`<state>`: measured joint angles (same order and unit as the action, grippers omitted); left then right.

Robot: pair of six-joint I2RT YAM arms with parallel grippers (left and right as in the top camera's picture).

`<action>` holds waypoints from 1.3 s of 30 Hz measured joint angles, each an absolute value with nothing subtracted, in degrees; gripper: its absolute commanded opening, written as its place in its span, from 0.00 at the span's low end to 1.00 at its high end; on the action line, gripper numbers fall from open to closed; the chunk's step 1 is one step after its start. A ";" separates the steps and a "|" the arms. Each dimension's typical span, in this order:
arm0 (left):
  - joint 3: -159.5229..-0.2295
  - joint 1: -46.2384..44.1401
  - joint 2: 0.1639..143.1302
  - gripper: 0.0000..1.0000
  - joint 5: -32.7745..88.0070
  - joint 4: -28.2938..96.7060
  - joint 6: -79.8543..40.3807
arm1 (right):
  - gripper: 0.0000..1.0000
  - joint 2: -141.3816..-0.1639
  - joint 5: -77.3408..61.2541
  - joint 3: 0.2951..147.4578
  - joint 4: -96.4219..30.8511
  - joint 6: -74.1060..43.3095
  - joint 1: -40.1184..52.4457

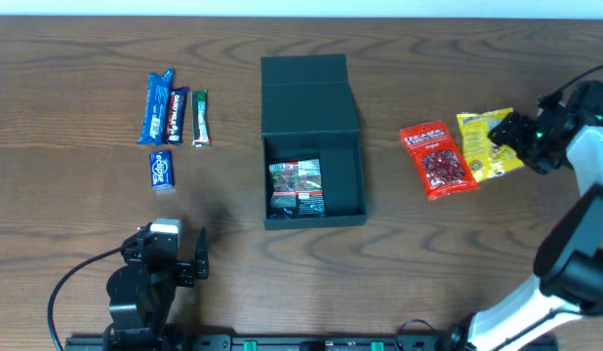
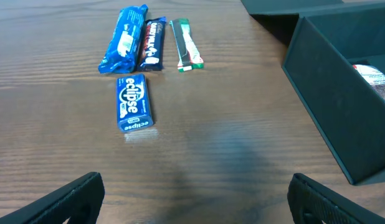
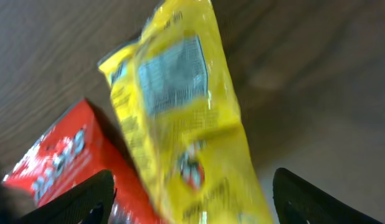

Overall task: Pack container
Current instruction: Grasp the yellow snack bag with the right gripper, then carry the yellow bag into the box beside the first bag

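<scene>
The dark container (image 1: 348, 146) sits mid-table with its flap lid (image 1: 304, 80) folded back, and one printed packet (image 1: 297, 188) lies inside. Its near wall (image 2: 342, 106) fills the right of the left wrist view. To its right lie a red packet (image 1: 436, 158) and a yellow packet (image 1: 482, 146). My right gripper (image 1: 506, 134) hovers open over the yellow packet (image 3: 180, 112), one finger on each side and clear of it, with the red packet (image 3: 55, 158) beside it. My left gripper (image 1: 191, 259) is open near the front edge, with nothing between its fingers (image 2: 74, 199).
Left of the container lie a blue bar (image 1: 158, 105), a dark blue bar (image 1: 178, 114), a green-and-white stick (image 1: 199, 117) and a blue Eclipse gum pack (image 1: 161, 169); the gum pack (image 2: 134, 102) is ahead of my left gripper. A black cable (image 1: 72, 283) trails by the left arm.
</scene>
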<state>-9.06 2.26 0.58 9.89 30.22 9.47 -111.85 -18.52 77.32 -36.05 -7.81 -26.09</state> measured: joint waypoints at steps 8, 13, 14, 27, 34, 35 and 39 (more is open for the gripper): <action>-9.06 2.26 0.58 0.95 9.87 30.22 9.47 | 0.66 -117.10 -21.45 77.28 -31.16 -7.94 -26.33; -9.06 2.26 0.58 0.95 9.89 30.22 9.45 | 0.27 -117.43 -24.80 77.28 -29.19 -7.66 -26.70; -9.06 2.26 0.58 0.95 9.87 30.22 9.47 | 0.24 -117.43 -25.54 77.28 -28.97 -7.64 -26.70; -9.06 2.26 0.58 0.95 9.89 30.22 9.47 | 0.01 -117.43 -32.58 83.64 -34.89 -8.23 -27.33; -9.06 2.26 0.58 0.95 9.87 30.22 9.47 | 0.01 -113.51 -34.35 94.85 -46.30 -5.37 -25.30; -9.06 2.26 0.58 0.95 9.89 30.22 9.47 | 0.01 -111.83 -35.86 95.39 -47.00 -5.04 -24.23; -9.06 2.26 0.58 0.95 9.87 30.22 9.47 | 0.02 -106.28 -42.48 96.77 -50.89 -4.12 -18.13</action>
